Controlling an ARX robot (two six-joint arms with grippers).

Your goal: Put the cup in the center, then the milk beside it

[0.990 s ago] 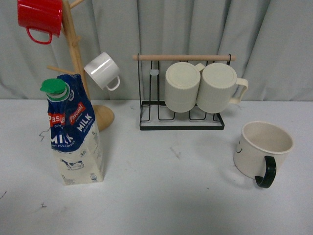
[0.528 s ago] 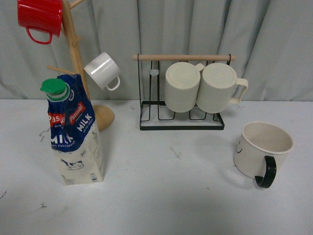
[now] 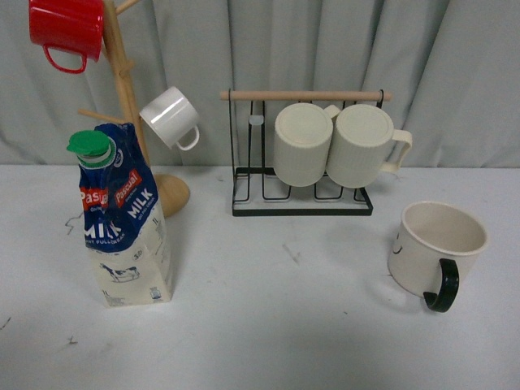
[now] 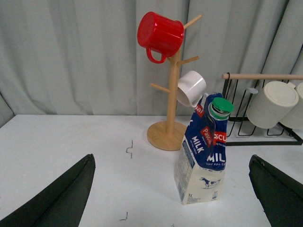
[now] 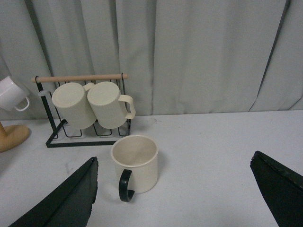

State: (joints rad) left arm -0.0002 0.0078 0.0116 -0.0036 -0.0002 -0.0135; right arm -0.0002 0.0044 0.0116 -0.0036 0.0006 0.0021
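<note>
Wrist views alone show left fingers wide facing milk, right fingers wide facing cup.

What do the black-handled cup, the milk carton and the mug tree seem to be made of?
Cup: probably glazed ceramic; smooth cream wall, glossy black handle. Milk carton: printed card, creased folds; plastic-looking green cap. Mug tree: bare wood, matte tan.

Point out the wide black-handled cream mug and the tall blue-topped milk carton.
Black-handled cream mug (image 3: pixel 421 262): front view, outer side wall.
Tall milk carton (image 3: pixel 123 223): front view, blue printed panel.
</note>
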